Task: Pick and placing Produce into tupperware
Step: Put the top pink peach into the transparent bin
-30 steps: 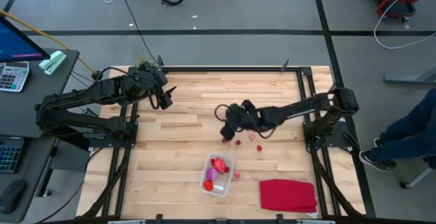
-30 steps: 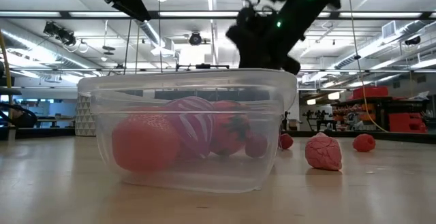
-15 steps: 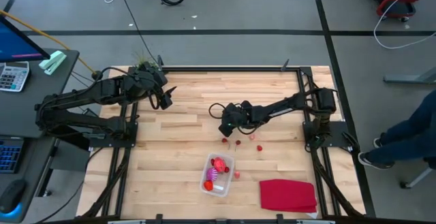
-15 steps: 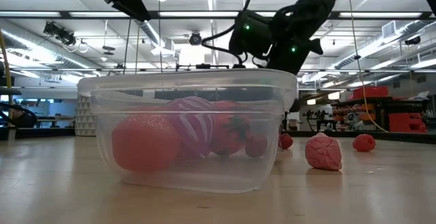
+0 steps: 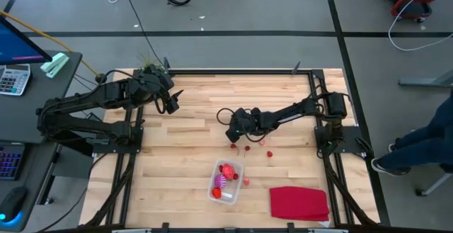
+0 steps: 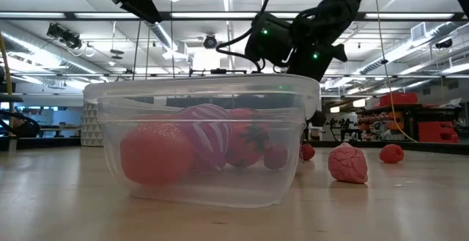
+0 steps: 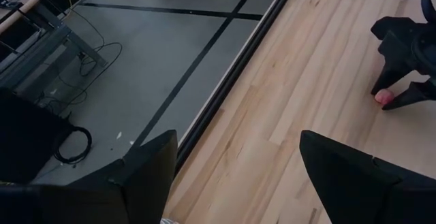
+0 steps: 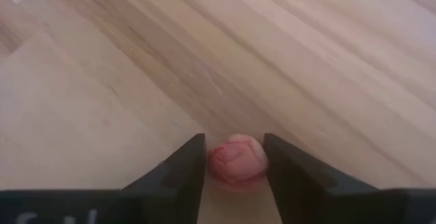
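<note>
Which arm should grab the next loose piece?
Right. Its end effector already straddles a pink-red piece on the table, fingers open. The left end effector waits near the far-left corner.

1. The right arm reaches from the right of the high view toward the centre, stretched low and nearly level.
2. The right end effector point(image 5: 233, 138) points down at the surface, its fingers point(image 8: 178, 173) parted with a narrow gap between them.
3. The left arm lies folded at the upper left of the high view.
4. The left end effector point(image 5: 170, 104) hangs above the surface, fingers point(image 7: 153, 173) spread wide.
</note>
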Robot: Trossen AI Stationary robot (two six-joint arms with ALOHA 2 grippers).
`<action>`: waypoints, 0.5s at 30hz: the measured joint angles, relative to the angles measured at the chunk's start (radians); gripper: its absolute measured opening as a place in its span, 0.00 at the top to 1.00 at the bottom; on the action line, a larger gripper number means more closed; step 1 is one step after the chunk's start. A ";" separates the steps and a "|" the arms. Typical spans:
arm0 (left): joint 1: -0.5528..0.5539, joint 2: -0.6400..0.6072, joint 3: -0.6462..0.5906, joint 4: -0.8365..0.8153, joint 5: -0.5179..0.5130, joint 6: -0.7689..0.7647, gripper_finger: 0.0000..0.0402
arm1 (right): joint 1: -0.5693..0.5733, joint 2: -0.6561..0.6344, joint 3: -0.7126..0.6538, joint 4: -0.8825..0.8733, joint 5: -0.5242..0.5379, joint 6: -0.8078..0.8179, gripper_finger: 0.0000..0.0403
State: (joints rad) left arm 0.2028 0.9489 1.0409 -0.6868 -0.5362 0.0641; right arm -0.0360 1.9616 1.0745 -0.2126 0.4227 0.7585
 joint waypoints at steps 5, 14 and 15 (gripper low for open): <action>0.000 0.000 0.000 0.001 0.000 0.000 0.21 | -0.001 -0.016 -0.003 -0.005 -0.023 0.006 0.69; 0.000 0.000 0.000 0.001 0.000 0.000 0.21 | 0.013 -0.056 -0.004 0.001 -0.044 0.032 0.74; 0.000 0.000 0.000 0.000 0.000 0.000 0.21 | 0.015 -0.072 -0.004 0.002 -0.038 0.032 0.74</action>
State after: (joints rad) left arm 0.2027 0.9489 1.0409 -0.6864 -0.5362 0.0643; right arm -0.0212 1.8896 1.0706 -0.2107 0.3849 0.7904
